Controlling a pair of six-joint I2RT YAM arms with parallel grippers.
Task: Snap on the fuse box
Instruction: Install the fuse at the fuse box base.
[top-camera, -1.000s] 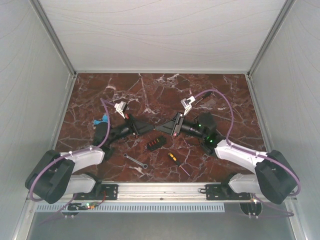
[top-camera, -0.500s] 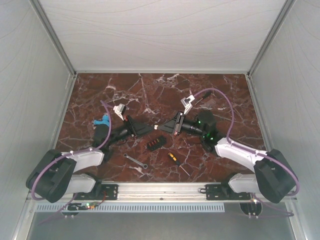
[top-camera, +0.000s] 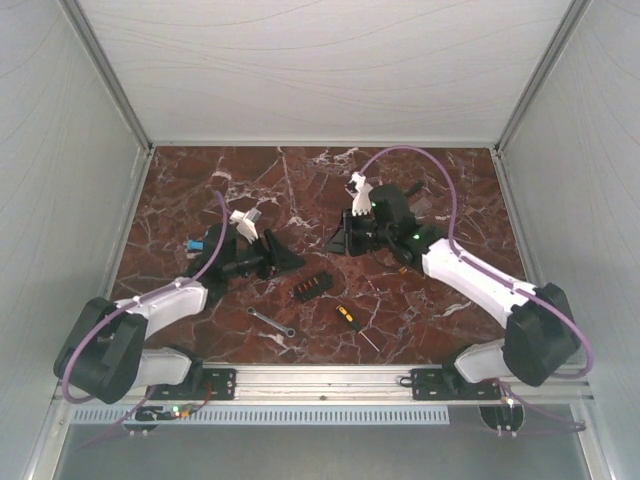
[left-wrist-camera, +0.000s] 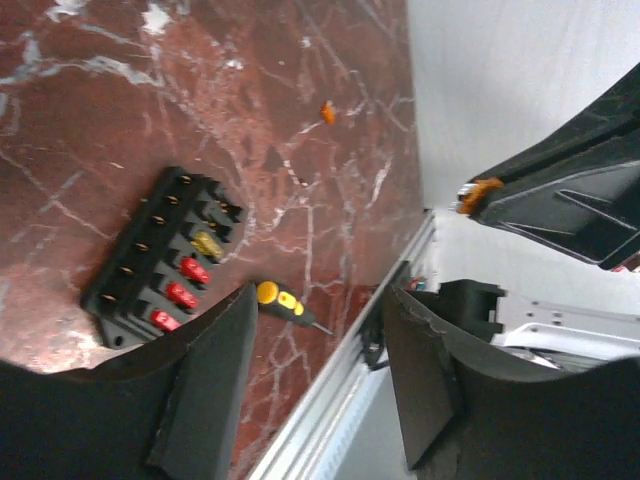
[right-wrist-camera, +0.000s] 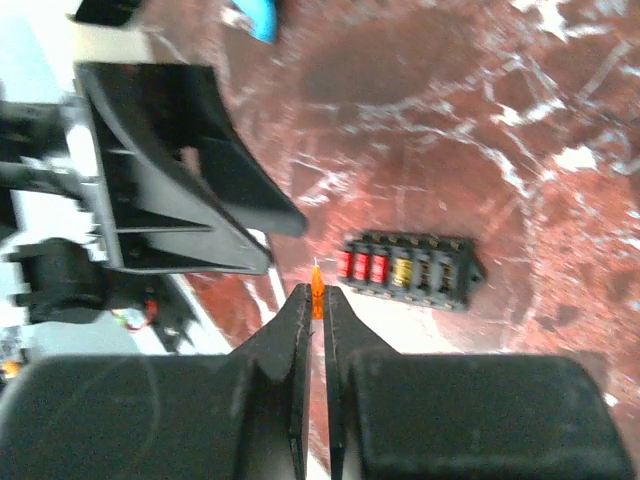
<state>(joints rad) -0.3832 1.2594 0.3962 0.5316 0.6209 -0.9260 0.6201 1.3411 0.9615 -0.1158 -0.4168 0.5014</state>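
Observation:
The fuse box (top-camera: 311, 286) (left-wrist-camera: 165, 260) (right-wrist-camera: 408, 268) is a black block lying flat on the marble, with three red fuses and a yellow one in its slots. My right gripper (top-camera: 335, 242) (right-wrist-camera: 315, 300) hovers behind it, shut on a small orange fuse (right-wrist-camera: 317, 285) (left-wrist-camera: 478, 191) that pokes out past the fingertips. My left gripper (top-camera: 287, 259) (left-wrist-camera: 320, 300) is open to the left of the box, with nothing between its fingers. Another orange fuse (left-wrist-camera: 327, 112) lies loose on the table.
A yellow-and-black screwdriver (top-camera: 345, 316) (left-wrist-camera: 275, 297) and a silver wrench (top-camera: 270, 322) lie near the front rail (top-camera: 320, 378). A blue piece (top-camera: 192, 244) sits by the left arm. White walls close in the table on three sides.
The two grippers were tip to tip; now they have drawn apart. The left gripper has opened, and the right arm has swung back and down with the orange fuse.

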